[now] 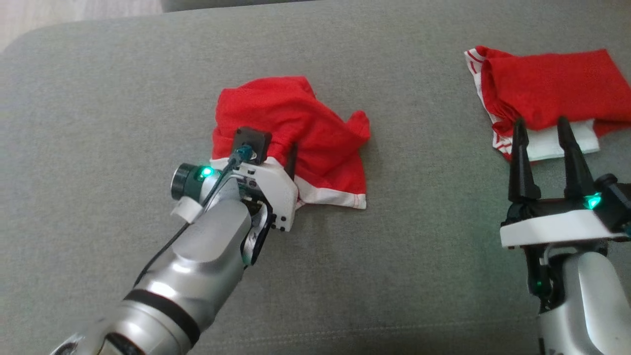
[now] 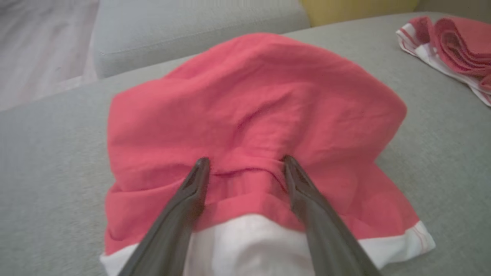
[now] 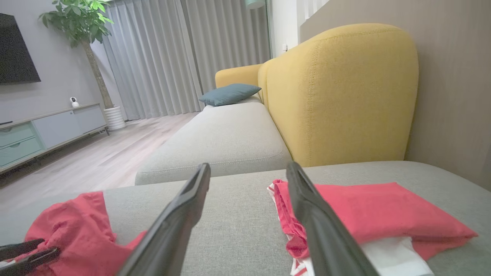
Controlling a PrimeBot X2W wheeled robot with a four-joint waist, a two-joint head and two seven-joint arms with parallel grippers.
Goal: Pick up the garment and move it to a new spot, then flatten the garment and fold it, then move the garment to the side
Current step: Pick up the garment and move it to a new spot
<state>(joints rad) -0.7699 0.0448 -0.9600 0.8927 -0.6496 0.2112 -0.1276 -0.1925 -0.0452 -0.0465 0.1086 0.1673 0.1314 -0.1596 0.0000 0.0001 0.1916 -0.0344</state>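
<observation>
A crumpled red garment (image 1: 300, 123) with a white hem lies in the middle of the grey cushion. My left gripper (image 1: 276, 154) has just let go of it at its near edge. In the left wrist view the left gripper (image 2: 245, 163) is open, both fingertips (image 2: 201, 165) resting on the red garment (image 2: 261, 96) with a small ridge of cloth between them, not pinched. My right gripper (image 1: 540, 125) stands open at the lower right with nothing between its fingers. The right wrist view has the right gripper (image 3: 248, 168) above bare cushion and the garment (image 3: 73, 226) at its lower left.
A second red and white garment (image 1: 547, 88) lies folded at the far right, just beyond my right fingertips. The grey cushion (image 1: 98, 98) stretches wide on every side. A yellow backrest (image 3: 337, 92) rises behind it, and wooden floor (image 1: 74, 10) lies past the far left edge.
</observation>
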